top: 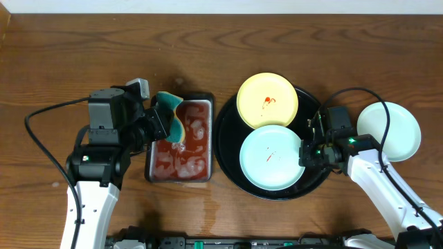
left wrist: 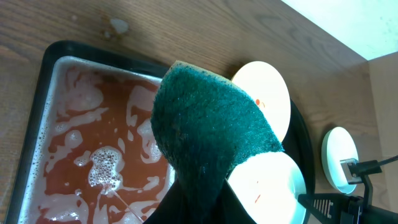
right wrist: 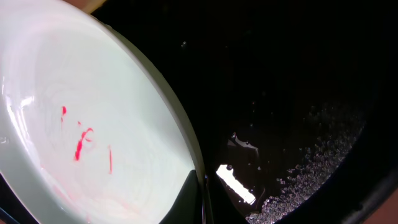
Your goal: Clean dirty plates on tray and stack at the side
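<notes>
**A:** What is the left end effector (top: 160,119) doing?

**B:** It is clamped on a green sponge (left wrist: 211,124). The sponge fans out past its fingertips and hangs above the small metal tray (top: 211,138). Right under that end effector, red liquid (left wrist: 81,143) streaked with white foam fills the tray.

**A:** Does the sponge touch the liquid?

**B:** No. From the wrist view it looks raised clear of it.

**A:** And the right end effector (top: 306,151)?

**B:** It is closed on the rim of the near mint plate (top: 271,158). In its own wrist view the plate's edge runs straight down between the fingertips (right wrist: 189,193). The plate's face spreads away to the end effector's left, with a few red smears (right wrist: 81,140) on it.

**A:** Is that plate lifted?

**B:** I can't say. It lies inside the black tray (top: 228,131). Wet beads show on the glossy tray floor just to the right of the fingers.

**A:** Where are the other plates?

**B:** The yellow plate (top: 267,100) is also on the black tray, beyond the gripped plate toward the top of the overhead view and overlapping its far edge. It has a red smear near its middle. The second mint plate (top: 398,128) sits on the bench (top: 69,55) behind the right end effector, off the tray and beside that arm.
</notes>
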{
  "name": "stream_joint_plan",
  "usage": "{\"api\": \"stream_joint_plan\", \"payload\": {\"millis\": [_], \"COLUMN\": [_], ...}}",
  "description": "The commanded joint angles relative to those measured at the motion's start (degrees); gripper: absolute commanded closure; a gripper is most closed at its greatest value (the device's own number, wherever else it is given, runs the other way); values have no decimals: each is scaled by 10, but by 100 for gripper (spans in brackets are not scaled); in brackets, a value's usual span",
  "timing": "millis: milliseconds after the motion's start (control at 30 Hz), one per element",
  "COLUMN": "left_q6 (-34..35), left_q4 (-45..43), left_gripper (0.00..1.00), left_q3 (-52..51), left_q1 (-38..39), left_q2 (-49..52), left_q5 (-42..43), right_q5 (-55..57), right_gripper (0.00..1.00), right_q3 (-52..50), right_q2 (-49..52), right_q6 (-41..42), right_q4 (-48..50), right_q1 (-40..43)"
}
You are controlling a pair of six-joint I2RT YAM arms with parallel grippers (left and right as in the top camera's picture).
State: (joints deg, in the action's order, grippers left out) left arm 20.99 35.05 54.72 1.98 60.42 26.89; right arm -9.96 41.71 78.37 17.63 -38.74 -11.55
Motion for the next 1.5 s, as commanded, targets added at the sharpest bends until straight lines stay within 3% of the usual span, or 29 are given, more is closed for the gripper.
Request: {"api": "stream_joint_plan", "payload": {"millis": [0,800,1133,1333,1467], "left_q6": [3,3,3,81,97], "left_q4": [1,1,10,37,55], "left_gripper": [93,93,93,92,93], "left_q3": [-5,-5,-5,-5,-1], "left_q1": [-3,-3,-3,-3,-3], "left_q2": [-2,18,186,303,319], "left_q5": [10,9,9,10,10], "right_q5": [7,7,7,7,7], "right_gripper": [99,99,99,99,99], "right_q3": [-4,-4,-4,-4,-4], "right_q2": [-4,-4,-4,-4,-4], "right_q6": [3,3,3,3,1], "right_q4": [2,2,2,2,1], "right_q1": [-9,-9,-9,-9,-9]}}
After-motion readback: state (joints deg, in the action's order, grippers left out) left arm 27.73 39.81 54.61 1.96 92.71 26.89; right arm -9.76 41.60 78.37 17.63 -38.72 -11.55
